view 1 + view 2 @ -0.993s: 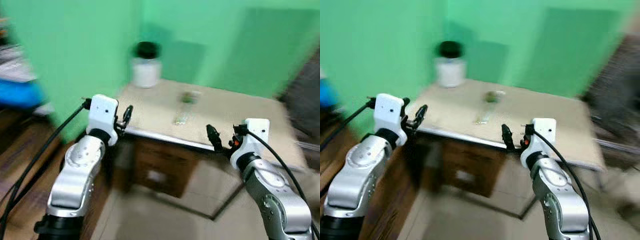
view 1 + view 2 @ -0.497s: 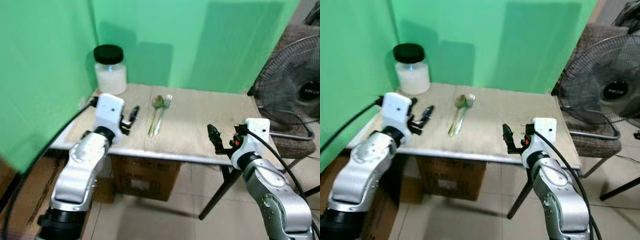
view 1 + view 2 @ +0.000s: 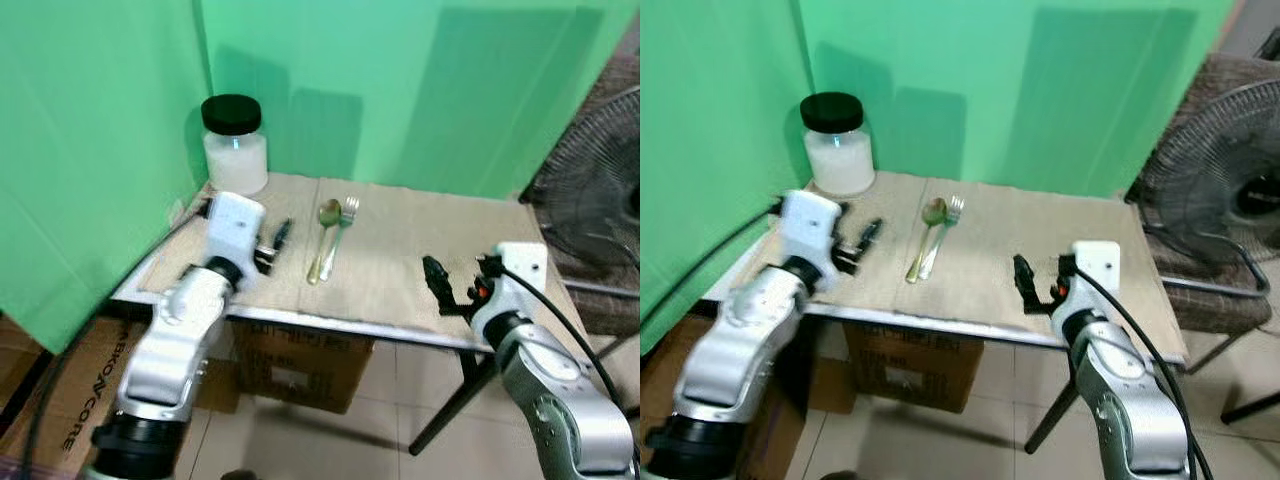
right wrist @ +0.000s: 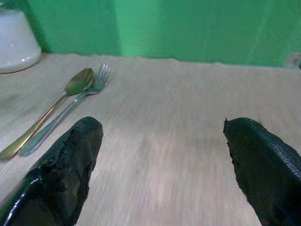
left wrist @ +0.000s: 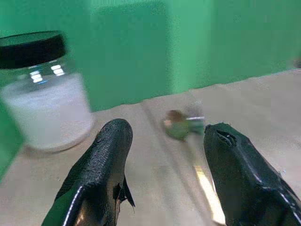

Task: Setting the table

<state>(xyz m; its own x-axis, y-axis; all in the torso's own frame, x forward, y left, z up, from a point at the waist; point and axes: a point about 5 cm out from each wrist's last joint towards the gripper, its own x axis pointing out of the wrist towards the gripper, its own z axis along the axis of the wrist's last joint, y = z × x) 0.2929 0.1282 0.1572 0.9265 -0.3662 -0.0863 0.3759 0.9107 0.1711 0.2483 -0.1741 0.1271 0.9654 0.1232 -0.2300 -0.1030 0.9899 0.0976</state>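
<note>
A gold spoon (image 3: 324,238) and a silver fork (image 3: 341,232) lie side by side on the beige table (image 3: 400,250), near its middle. My left gripper (image 3: 281,234) hovers open over the table's left part, just left of the spoon. In the left wrist view the spoon (image 5: 178,128) sits between the black fingers (image 5: 103,169). My right gripper (image 3: 434,278) is open over the table's front right edge, empty. In the right wrist view the spoon (image 4: 66,101) and fork (image 4: 89,89) lie ahead, off to one side of the fingers (image 4: 70,160).
A glass jar (image 3: 234,146) with a black lid and white contents stands at the table's back left corner. Green backdrop walls rise behind and to the left. A fan (image 3: 1210,170) stands at the right. A cardboard box (image 3: 290,370) sits under the table.
The camera has steadied and come closer to the table. My left gripper now reaches further over the table beside the spoon. The right gripper holds much the same pose.
</note>
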